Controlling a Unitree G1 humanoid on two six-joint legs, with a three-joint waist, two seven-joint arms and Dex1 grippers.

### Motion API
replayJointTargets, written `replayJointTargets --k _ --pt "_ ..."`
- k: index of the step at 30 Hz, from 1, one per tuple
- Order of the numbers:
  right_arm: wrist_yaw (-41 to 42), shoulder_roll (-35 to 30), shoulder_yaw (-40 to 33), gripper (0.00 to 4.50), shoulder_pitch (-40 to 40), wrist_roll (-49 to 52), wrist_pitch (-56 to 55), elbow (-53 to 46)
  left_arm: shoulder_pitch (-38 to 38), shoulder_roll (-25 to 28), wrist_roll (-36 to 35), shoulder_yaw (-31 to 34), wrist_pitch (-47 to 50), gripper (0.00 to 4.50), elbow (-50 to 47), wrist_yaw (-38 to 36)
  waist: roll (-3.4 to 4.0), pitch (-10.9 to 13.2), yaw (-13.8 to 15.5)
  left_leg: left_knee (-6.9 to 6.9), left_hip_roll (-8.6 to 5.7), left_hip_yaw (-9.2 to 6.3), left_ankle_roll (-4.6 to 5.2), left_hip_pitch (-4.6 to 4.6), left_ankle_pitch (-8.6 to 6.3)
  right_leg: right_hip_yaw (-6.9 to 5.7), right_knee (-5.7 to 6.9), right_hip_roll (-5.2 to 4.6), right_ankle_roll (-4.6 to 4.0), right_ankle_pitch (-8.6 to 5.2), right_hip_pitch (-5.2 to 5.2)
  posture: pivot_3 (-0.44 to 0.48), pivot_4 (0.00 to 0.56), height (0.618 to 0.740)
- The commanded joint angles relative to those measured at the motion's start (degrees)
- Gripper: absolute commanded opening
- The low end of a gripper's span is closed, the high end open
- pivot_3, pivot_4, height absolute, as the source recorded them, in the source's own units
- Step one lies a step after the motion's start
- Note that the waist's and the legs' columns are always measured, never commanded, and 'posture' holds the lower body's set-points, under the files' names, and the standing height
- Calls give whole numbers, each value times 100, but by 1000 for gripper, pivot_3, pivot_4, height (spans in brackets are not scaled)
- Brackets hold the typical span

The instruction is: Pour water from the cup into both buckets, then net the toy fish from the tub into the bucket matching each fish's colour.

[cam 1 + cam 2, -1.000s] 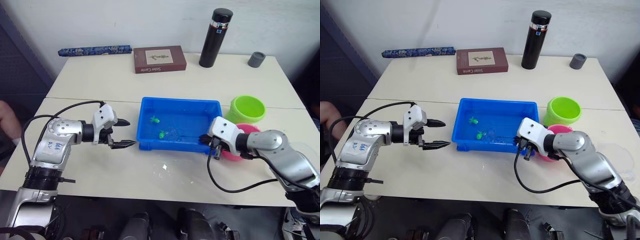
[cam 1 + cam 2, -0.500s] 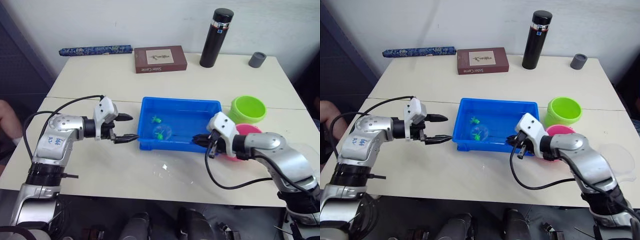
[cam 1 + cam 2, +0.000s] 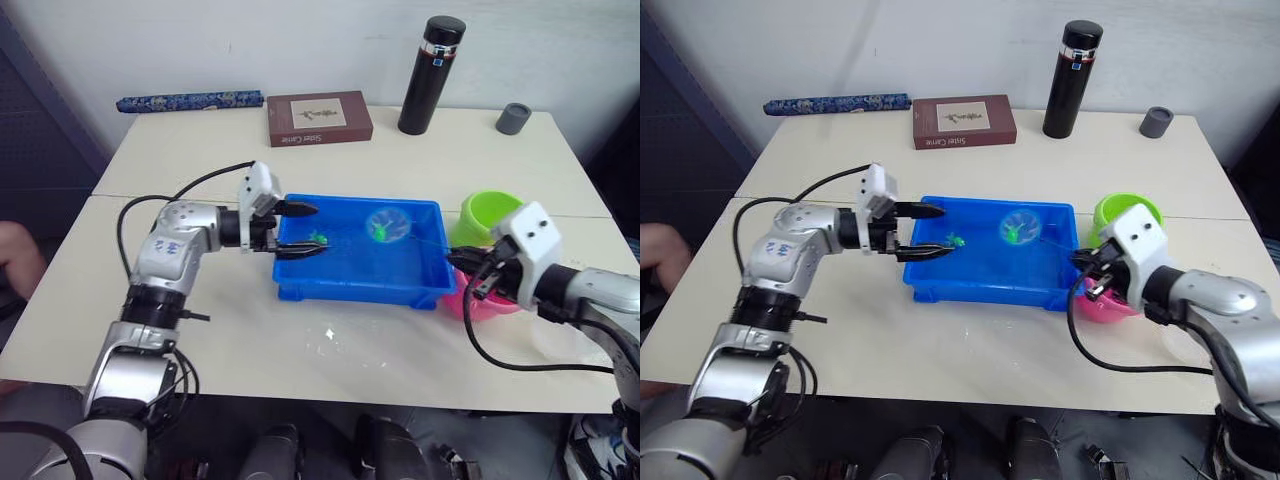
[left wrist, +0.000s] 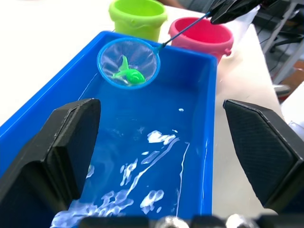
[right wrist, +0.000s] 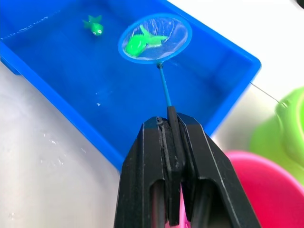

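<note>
Two green fish (image 5: 96, 27), one in net (image 5: 155, 38), right jaws clamping net, left jaws apart

wall (image 3: 250, 40): plain white, behind the tables; furniture: two cream tables (image 3: 200, 150) pushed edge to edge, seam across; left: dark panel (image 3: 40, 130); light: even, soft

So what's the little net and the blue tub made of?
The net looks like fine see-through mesh on a thin blue hoop: the green fish shows through it. The blue tub looks like glossy hard plastic, with smooth walls and a moulded rim.
</note>
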Motion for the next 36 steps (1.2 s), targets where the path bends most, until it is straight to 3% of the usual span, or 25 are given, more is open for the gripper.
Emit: replayJointTargets --k 1,6,14,20,24,28,36 --pt "-137 -52 -328 0 412 67 37 -517 -355 -255 -29 5 -266 4450 289 -82 -1 0 9 0 -1 -2 0 0 0 -2 1 1 0 0 1 0 150 740" --pt "-532 164 -909 0 325 269 265 -814 -609 -487 127 -99 -677 4450 794 -256 -1 0 -4 1 -4 6 4 2 2 2 5 3 2 1 -1 0 150 740" --pt "-855 -463 -1790 0 338 -189 140 -391 -987 -987 138 -59 -987 4450 1047 -193 0 0 24 -2 -10 6 5 -1 3 3 4 2 2 1 -3 0 150 740" --pt "-876 -1112 -1388 0 797 -1142 -1068 247 -1089 -1167 99 -9 -963 4450 991 -95 -1 0 36 -4 -13 11 8 0 5 7 6 1 4 1 -4 0 150 740" --pt "-1035 -2308 -529 0 1713 -3169 -3393 823 -1073 -1201 102 17 -926 4450 905 -60 4 -2 5 -11 -14 26 10 6 6 17 12 2 6 0 -8 0 150 740" --pt "-1591 -3416 -180 0 2295 -5109 -5337 1780 -1002 -1124 126 43 -885 4450 825 -38 3 -1 -4 -12 -13 38 10 13 6 28 17 0 10 -2 -9 0 150 740" --pt "-1418 -2867 -134 0 1822 -5136 -5836 2198 -945 -949 136 80 -805 4450 741 -3 0 1 2 -10 0 30 2 13 6 16 5 6 10 -2 -1 0 150 740"
